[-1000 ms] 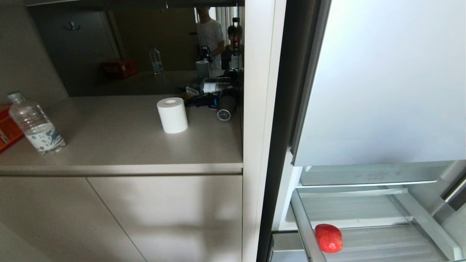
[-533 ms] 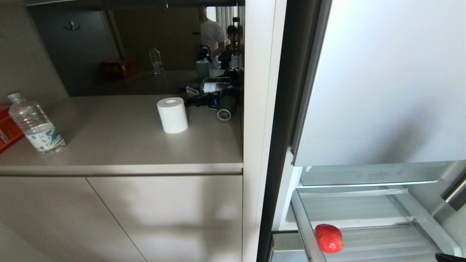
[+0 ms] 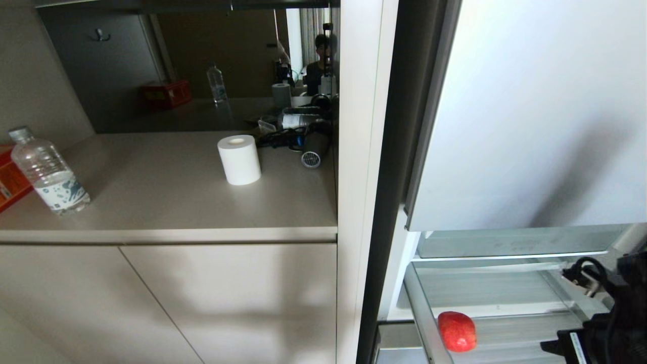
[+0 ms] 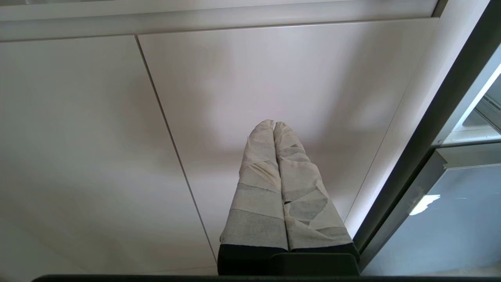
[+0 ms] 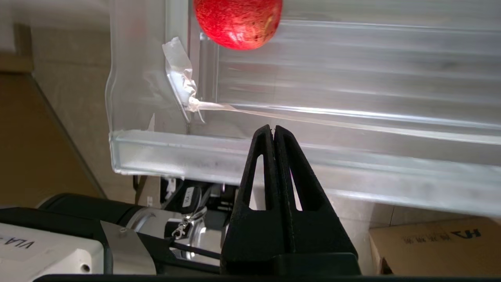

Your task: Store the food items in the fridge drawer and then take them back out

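A red apple (image 3: 456, 331) lies on the ribbed floor of the pulled-out clear fridge drawer (image 3: 423, 323), close to its left wall. The right wrist view shows that apple (image 5: 238, 21) beyond the drawer's frosted front lip (image 5: 352, 172). My right gripper (image 5: 273, 128) is shut and empty, above that lip. In the head view only the right arm's wrist (image 3: 614, 313) shows, at the lower right. My left gripper (image 4: 273, 123), with taped fingers, is shut and empty, parked facing a cabinet door.
The grey upper fridge door (image 3: 530, 111) hangs above the drawer. On the counter to the left stand a water bottle (image 3: 48, 172), a paper roll (image 3: 239, 159) and a hair dryer (image 3: 313, 146). A cardboard box (image 5: 434, 250) sits on the floor under the drawer.
My right arm has risen into the head view at the lower right, over the drawer's right side. The apple has not moved. One person's reflection has left the mirror.
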{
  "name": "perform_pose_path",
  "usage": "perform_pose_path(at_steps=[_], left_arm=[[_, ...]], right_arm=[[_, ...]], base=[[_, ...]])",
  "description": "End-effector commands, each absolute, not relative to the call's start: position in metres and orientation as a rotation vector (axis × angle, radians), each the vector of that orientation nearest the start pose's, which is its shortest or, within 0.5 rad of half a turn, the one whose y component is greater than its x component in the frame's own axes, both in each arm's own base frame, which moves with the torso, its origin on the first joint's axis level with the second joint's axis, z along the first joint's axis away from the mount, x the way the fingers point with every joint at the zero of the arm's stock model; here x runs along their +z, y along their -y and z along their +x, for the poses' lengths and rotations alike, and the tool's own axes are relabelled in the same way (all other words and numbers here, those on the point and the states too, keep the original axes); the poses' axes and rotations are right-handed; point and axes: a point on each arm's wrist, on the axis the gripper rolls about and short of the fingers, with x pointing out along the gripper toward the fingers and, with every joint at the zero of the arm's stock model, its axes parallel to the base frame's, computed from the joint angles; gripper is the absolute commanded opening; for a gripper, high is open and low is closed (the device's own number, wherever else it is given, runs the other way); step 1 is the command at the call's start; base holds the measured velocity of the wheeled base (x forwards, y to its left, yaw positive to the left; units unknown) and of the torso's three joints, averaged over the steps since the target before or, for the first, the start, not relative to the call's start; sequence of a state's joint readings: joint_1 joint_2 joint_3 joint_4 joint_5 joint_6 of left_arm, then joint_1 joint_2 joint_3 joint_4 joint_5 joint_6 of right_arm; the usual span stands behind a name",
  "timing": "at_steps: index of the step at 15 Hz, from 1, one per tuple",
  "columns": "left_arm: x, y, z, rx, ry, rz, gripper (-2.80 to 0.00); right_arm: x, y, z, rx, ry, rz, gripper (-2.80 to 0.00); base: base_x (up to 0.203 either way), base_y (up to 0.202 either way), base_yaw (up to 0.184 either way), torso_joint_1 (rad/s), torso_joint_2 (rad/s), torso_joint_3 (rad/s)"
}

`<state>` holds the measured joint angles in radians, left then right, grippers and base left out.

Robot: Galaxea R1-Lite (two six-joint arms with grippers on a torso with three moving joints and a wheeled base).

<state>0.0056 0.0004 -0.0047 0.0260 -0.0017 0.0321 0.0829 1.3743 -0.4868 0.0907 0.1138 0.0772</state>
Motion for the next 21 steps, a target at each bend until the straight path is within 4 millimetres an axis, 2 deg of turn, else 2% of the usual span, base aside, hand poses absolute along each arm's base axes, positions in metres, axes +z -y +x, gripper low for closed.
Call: perform_pose_path(at_steps=[1, 4, 5, 6, 9, 13, 21], left_arm=[[0.074, 0.0, -0.023, 0.004, -0.022, 0.032, -2.8], [0.074, 0.0, -0.023, 0.004, -0.022, 0.032, -2.8], [0.074, 0.0, -0.023, 0.004, -0.022, 0.032, -2.8], [0.074, 0.0, -0.023, 0.004, -0.022, 0.032, -2.8], [0.074, 0.0, -0.023, 0.004, -0.022, 0.032, -2.8], [0.074, 0.0, -0.023, 0.004, -0.022, 0.032, -2.8], [0.074, 0.0, -0.023, 0.004, -0.022, 0.032, -2.8]], right_arm=[[0.103, -0.022, 0.181, 0.156, -1.078, 0.076, -2.8], [0.092, -0.03, 0.19, 0.189, -1.111, 0.055, -2.8], [0.09, -0.031, 0.191, 0.194, -1.111, 0.052, -0.28], [0.088, -0.035, 0.193, 0.206, -1.112, 0.044, 0.0], [0.081, -0.039, 0.199, 0.213, -1.14, 0.043, 0.0], [0.07, -0.045, 0.22, 0.199, -1.128, 0.076, 0.0], [0.042, -0.051, 0.25, 0.184, -1.167, 0.087, 0.0]], base=[[0.0, 0.0, 0.0, 0.0, 0.0, 0.0], [0.0, 0.0, 0.0, 0.0, 0.0, 0.0], [0.0, 0.0, 0.0, 0.0, 0.0, 0.0], [0.0, 0.0, 0.0, 0.0, 0.0, 0.0], [0.0, 0.0, 0.0, 0.0, 0.0, 0.0], [0.0, 0.0, 0.0, 0.0, 0.0, 0.0], [0.0, 0.0, 0.0, 0.0, 0.0, 0.0]])
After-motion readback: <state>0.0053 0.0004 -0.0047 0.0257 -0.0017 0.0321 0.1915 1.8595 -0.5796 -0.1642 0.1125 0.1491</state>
